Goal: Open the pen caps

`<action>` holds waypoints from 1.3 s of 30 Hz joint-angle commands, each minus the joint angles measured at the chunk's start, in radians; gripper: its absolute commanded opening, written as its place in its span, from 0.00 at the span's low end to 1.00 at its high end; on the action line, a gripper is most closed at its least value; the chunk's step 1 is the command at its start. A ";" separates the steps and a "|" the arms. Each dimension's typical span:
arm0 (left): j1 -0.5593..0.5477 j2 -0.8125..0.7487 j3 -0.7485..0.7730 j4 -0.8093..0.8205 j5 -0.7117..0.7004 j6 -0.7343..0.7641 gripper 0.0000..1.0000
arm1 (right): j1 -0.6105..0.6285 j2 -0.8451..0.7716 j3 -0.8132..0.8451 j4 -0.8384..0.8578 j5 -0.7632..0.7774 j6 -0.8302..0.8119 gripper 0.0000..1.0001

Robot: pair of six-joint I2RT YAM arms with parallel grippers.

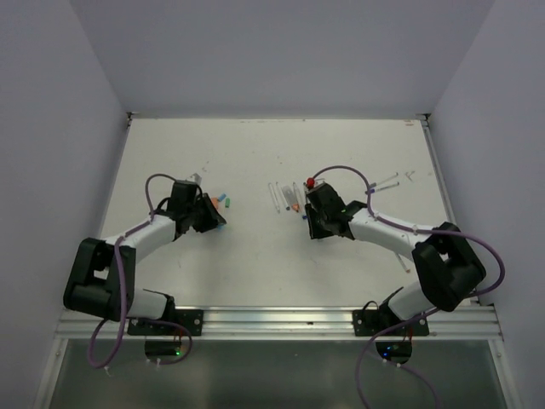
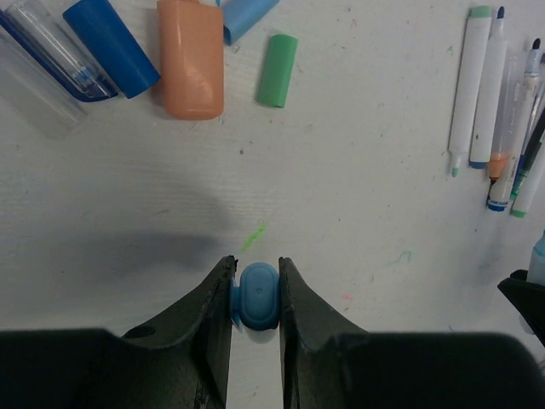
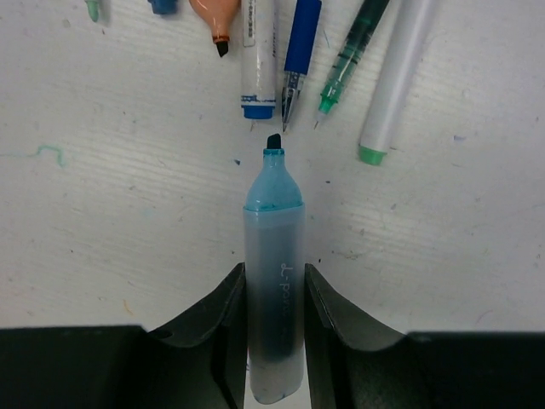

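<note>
My left gripper [image 2: 256, 268] [image 1: 217, 223] is shut on a blue pen cap [image 2: 258, 294], seen end-on between the jaws just above the table. Loose pen caps lie ahead of it: orange [image 2: 191, 58], green [image 2: 278, 70], dark blue [image 2: 111, 47] and light blue [image 2: 247, 15]. My right gripper [image 3: 274, 273] [image 1: 306, 220] is shut on the barrel of a blue highlighter pen [image 3: 274, 230]; its dark chisel tip [image 3: 273, 141] is bare and points at a row of pens [image 3: 258, 60] [image 1: 285, 196] lying on the table.
A clear cap or barrel [image 2: 38, 72] lies beside the dark blue cap. More pens [image 1: 387, 181] lie at the back right of the white table [image 1: 255, 264]. Walls close in the table's left, right and far sides. Faint ink marks [image 2: 253, 237] dot the surface.
</note>
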 commanded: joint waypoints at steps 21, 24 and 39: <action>0.001 0.082 -0.017 0.056 -0.059 0.055 0.32 | 0.001 0.075 -0.018 0.041 0.039 0.038 0.23; 0.001 0.068 -0.019 0.048 -0.079 0.055 0.40 | 0.001 0.082 -0.002 0.029 0.040 0.035 0.28; -0.001 -0.054 -0.017 -0.001 -0.107 0.049 0.59 | 0.001 0.003 0.041 -0.042 0.057 0.035 0.46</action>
